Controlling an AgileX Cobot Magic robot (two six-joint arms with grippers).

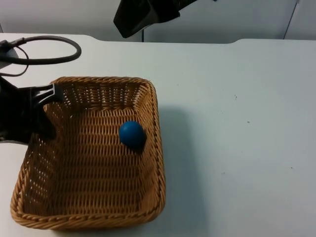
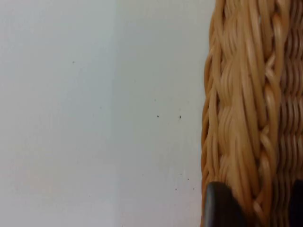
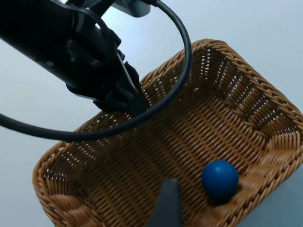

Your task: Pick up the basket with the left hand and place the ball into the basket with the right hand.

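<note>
Top view: the left gripper [image 1: 47,106] clamps the wicker basket [image 1: 89,217] at its left rim; the blue ball [image 1: 131,133] lies inside. Left wrist view: black fingertips [image 2: 222,205] pinch the rim. Right wrist view: right gripper [image 3: 165,208] above the basket, grip state apparently indeterminable.

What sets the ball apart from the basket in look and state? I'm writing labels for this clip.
The ball is blue, smooth and round; the basket is tan, woven wicker and roughly rectangular. The ball is far smaller and lies loose inside the basket, untouched, while the basket's rim is clamped by the left gripper. The right gripper hangs above the basket's inside, holding nothing. Both ball and basket sit over the white table.
</note>
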